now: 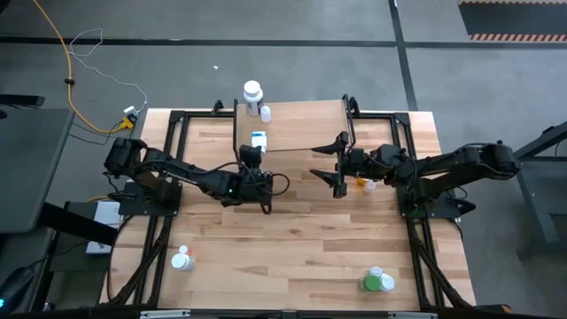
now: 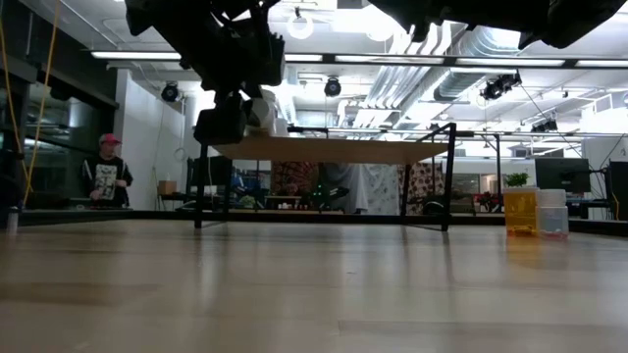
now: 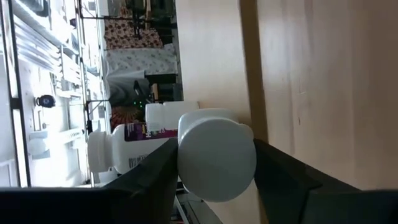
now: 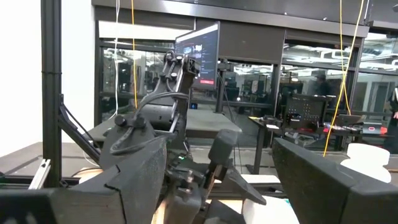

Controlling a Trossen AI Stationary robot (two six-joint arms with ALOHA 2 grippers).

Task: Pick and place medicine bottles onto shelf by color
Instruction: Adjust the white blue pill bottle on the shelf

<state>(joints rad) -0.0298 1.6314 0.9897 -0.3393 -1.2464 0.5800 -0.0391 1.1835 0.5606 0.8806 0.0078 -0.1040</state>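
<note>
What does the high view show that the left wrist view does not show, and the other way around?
Only the high view: the whole table, the right gripper open beside the shelf, a red-topped bottle near the front left, and a green bottle near the front right.

Only the left wrist view: the round white cap seen end-on between the left gripper's fingers, and the barcode on a bottle standing just behind it.

Both: the left gripper at a white bottle on the light-wood shelf.
</note>
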